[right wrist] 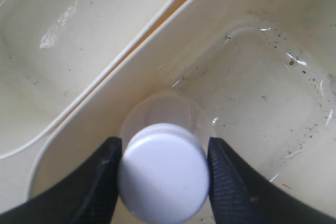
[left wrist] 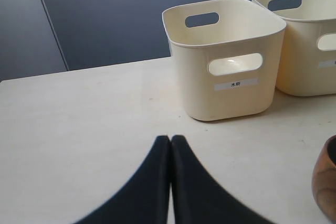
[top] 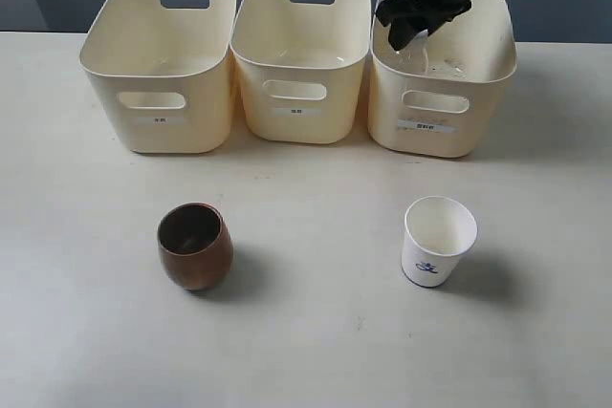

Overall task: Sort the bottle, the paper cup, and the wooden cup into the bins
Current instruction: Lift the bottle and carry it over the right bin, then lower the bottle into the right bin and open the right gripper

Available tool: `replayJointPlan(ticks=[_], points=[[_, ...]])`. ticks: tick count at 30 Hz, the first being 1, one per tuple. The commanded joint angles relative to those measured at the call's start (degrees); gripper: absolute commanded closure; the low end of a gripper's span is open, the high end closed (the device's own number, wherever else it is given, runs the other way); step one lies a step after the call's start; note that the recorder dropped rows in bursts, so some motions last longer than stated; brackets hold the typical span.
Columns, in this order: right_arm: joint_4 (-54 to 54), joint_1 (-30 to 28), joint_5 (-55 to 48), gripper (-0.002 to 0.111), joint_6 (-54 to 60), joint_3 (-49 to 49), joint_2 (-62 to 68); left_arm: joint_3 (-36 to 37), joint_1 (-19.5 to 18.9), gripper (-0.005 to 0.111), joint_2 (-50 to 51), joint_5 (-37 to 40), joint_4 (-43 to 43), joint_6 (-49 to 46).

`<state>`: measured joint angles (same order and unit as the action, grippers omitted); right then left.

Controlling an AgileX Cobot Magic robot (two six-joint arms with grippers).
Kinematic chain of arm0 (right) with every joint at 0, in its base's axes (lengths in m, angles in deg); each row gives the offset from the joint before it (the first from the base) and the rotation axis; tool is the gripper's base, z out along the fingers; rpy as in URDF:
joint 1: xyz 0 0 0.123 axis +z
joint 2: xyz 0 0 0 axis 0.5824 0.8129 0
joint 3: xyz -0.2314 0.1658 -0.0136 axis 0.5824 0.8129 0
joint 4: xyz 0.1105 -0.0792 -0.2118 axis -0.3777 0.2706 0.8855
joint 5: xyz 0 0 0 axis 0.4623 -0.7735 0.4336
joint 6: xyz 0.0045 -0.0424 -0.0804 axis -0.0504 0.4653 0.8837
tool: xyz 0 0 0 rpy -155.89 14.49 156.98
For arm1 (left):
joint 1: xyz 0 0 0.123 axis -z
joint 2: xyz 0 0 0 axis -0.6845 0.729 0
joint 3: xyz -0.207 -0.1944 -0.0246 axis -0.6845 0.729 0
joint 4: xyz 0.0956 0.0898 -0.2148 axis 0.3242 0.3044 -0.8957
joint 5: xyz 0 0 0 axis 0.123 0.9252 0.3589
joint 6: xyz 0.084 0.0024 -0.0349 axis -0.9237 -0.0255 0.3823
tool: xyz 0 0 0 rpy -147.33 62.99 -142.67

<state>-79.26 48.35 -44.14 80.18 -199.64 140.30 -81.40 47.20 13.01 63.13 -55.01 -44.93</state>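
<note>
My right gripper (top: 411, 26) hangs over the left part of the right bin (top: 449, 93), shut on the white cap of the clear bottle (right wrist: 164, 171). The bottle's body hangs down inside that bin (right wrist: 262, 93). The wooden cup (top: 195, 246) stands upright on the table at front left; its edge (left wrist: 326, 182) shows in the left wrist view. Upright at front right is the white paper cup (top: 438, 240), its blue logo facing front. My left gripper (left wrist: 171, 142) is shut on nothing, low over the table before the left bin (left wrist: 226, 77).
Three cream bins stand in a row at the back: left bin (top: 158, 93), middle bin (top: 298, 74) and the right one. The left and middle bins hold nothing that I can see. A dark wall rises behind the table.
</note>
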Motion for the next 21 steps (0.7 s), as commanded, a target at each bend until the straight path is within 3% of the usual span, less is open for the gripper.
replayJointPlan(ticks=[1, 5, 8, 10, 15, 21], points=[[1.5, -0.3, -1.0, 0.109, 0.8, 0.0, -0.2, 0.1, 0.2, 0.107, -0.3, 0.0, 0.1, 0.1], [1.5, -0.3, -1.0, 0.106, 1.5, 0.0, -0.2, 0.1, 0.2, 0.107, -0.3, 0.0, 0.1, 0.1], [1.3, -0.3, -1.0, 0.084, 1.5, 0.0, -0.2, 0.1, 0.2, 0.107, -0.3, 0.0, 0.1, 0.1], [1.3, -0.3, -1.0, 0.075, 1.5, 0.0, -0.2, 0.1, 0.2, 0.107, -0.3, 0.0, 0.1, 0.1], [1.1, -0.3, -1.0, 0.072, 1.5, 0.0, -0.2, 0.1, 0.2, 0.107, -0.3, 0.0, 0.1, 0.1], [-0.3, -0.3, -1.1, 0.052, 1.6, 0.0, -0.2, 0.1, 0.2, 0.107, -0.3, 0.0, 0.1, 0.1]])
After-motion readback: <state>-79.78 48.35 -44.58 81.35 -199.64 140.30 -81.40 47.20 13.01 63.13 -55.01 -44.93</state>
